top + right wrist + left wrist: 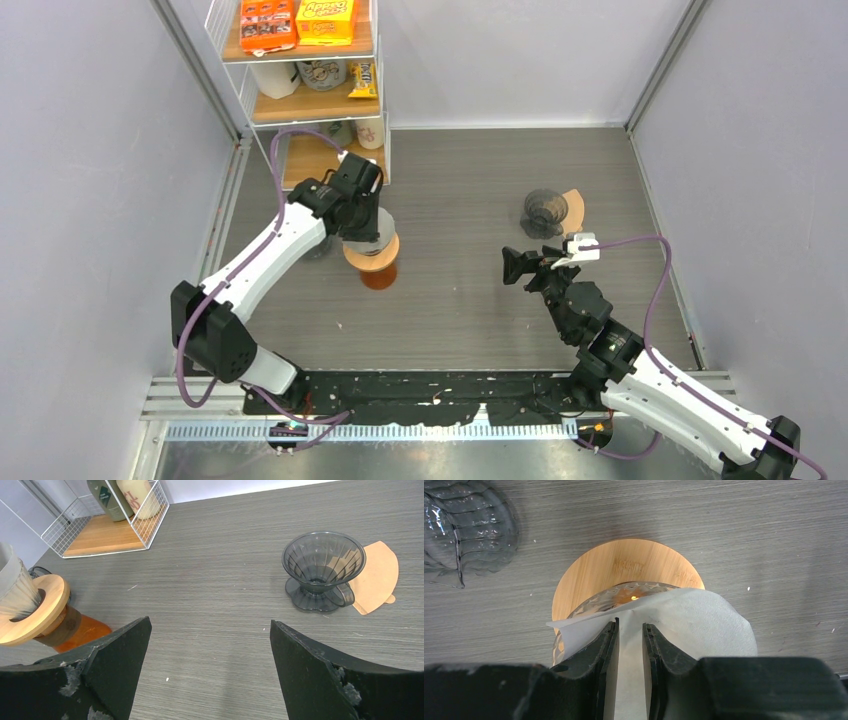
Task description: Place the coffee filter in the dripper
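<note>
- The left gripper (630, 624) pinches the filter (696, 622), with a fold of the paper showing between its narrow jaws.
- The filter lies across the rim of the glass dripper (591, 606), above the wooden collar (624, 565) — partly in, it seems, but not seated.
- Left to do, I judge: press it down and let go.
- The right gripper (209, 625) is spread wide and holds nothing — it faces a dark dripper (322, 562) and a brown filter (378, 575).

The left arm (265, 262) and right arm (690, 400) have white shells and black joints, a purple cable (655, 300) trailing back from each tool. The right tool (210, 622) has black wedge fingers (115, 655), chipped pale.
</note>
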`<control>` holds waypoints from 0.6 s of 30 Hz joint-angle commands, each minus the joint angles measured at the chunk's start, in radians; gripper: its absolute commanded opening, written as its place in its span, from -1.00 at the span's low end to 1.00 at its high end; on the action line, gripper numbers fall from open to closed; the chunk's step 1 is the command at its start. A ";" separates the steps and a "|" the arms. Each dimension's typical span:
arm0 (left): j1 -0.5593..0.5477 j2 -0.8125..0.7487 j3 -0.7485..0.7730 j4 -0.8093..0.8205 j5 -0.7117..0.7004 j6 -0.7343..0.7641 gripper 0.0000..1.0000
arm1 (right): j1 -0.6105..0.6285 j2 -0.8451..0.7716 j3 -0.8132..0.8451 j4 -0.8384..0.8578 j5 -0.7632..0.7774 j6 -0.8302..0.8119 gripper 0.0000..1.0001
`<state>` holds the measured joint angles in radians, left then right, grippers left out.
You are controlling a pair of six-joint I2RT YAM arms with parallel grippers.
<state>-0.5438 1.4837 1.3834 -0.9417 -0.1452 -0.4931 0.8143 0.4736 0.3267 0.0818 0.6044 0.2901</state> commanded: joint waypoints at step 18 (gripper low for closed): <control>-0.002 -0.097 0.041 0.046 0.029 0.009 -0.38 | -0.002 0.008 0.007 0.033 0.022 -0.002 0.91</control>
<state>-0.5438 1.4494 1.3853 -0.9302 -0.1371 -0.4900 0.8143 0.4740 0.3267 0.0818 0.6048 0.2901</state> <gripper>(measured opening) 0.298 0.955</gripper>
